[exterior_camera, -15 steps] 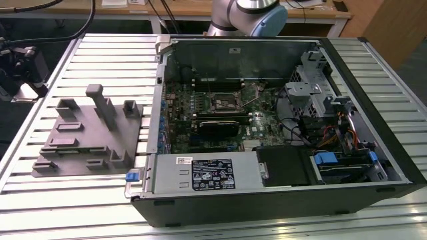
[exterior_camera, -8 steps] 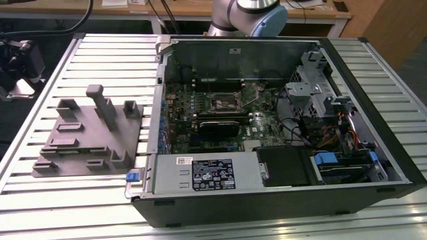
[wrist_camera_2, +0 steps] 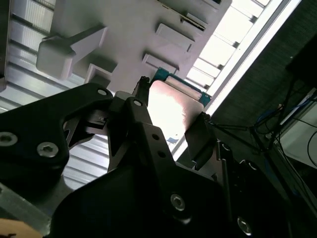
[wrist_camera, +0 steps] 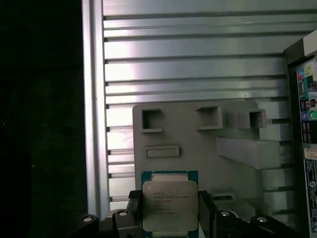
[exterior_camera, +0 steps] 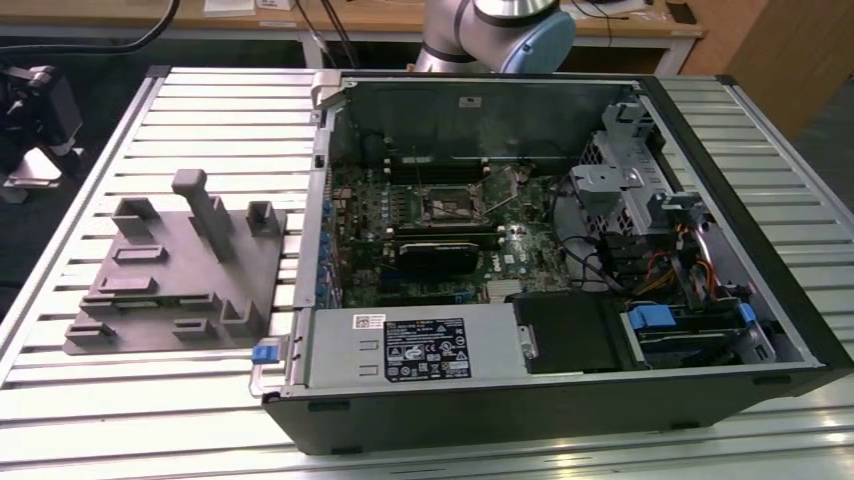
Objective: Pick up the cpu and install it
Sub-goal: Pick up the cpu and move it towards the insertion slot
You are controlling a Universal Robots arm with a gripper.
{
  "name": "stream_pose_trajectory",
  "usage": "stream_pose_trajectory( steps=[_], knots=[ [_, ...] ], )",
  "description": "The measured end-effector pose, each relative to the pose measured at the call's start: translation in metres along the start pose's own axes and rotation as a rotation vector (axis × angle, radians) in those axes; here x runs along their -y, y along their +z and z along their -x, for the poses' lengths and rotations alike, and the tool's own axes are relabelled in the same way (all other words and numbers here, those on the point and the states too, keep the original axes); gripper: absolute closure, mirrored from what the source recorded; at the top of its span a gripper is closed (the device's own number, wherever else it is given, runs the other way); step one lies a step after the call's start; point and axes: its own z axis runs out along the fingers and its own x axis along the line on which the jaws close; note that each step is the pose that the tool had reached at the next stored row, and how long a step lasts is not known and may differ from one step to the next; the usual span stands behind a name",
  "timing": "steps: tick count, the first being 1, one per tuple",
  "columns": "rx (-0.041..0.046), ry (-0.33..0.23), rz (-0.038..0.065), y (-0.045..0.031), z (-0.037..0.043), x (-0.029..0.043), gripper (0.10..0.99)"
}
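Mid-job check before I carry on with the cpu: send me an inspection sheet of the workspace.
Surface: ribbed metal table, slats bare around the case.
Job's things: cpu gripped, metal lid towards the first wrist view; motherboard socket inside the open computer case, latch state cannot be told.
Clutter: grey fixture block at the exterior view's left of the case.
Grippers: end effector closed on two opposite edges of the cpu.
Cables: coloured wiring inside the case, at the exterior view's right.
Surroundings: wooden desk and the robot arm beyond the case.
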Motion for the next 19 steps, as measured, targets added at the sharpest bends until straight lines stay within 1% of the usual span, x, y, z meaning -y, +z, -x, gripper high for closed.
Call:
stream_pose_trajectory(
  steps=[19],
  knots=[
    [0.0,0.0,0.0,-0.0298,0.0007,-0.0018,0.545]
  ],
)
